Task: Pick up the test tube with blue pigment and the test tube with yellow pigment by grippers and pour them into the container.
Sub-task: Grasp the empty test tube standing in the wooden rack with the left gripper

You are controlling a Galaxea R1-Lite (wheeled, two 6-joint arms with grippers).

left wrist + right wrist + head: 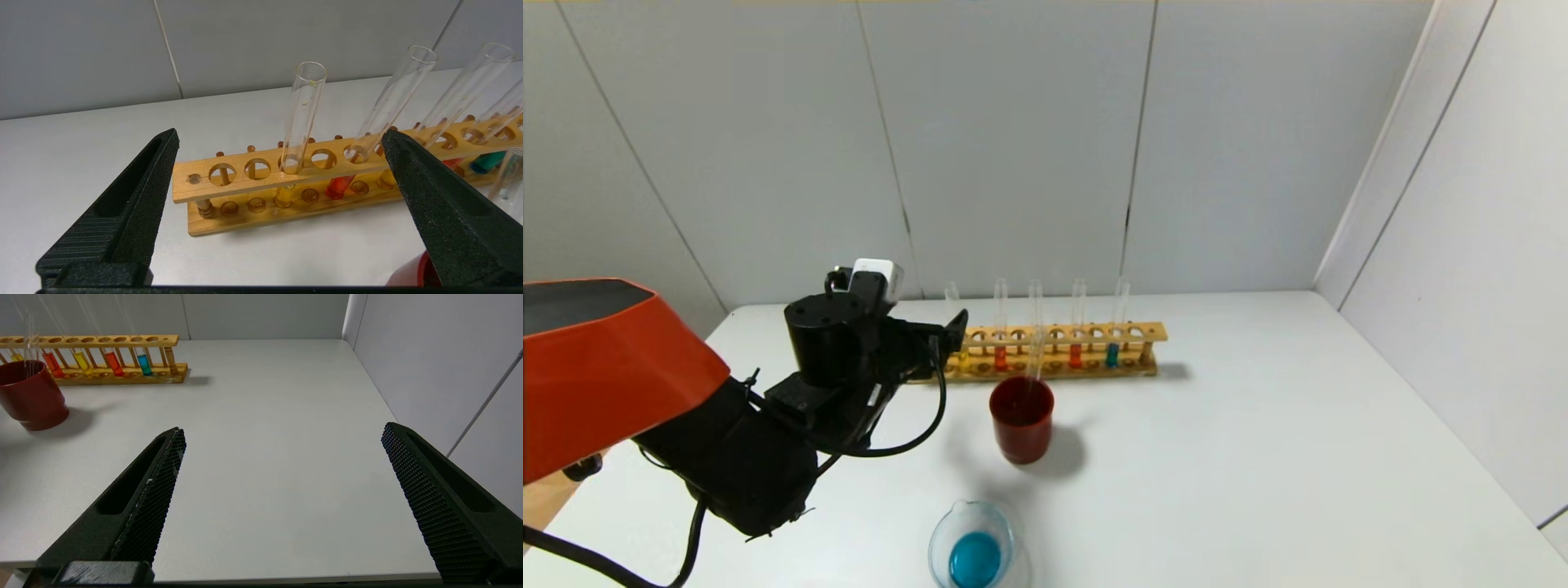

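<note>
The left arm, orange-shelled at the upper link and black below, reaches forward over the table, its black cable looping under the wrist. The left end effector (280,139) is held nearly level above the table with both black jaws spread wide, nothing between them. The right end effector (282,437), outside the head view, sits above the table, jaws likewise spread wide and holding nothing.

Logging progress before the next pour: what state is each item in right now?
Left claw: open, facing the rack, holding nothing.
Right claw: open, over bare table.
Yellow test tube: standing in the rack, untouched.
Blue test tube: standing in the rack.
Container: holds blue liquid.
Red cup: upright, an emptied tube inside.
Rack: upright.
</note>
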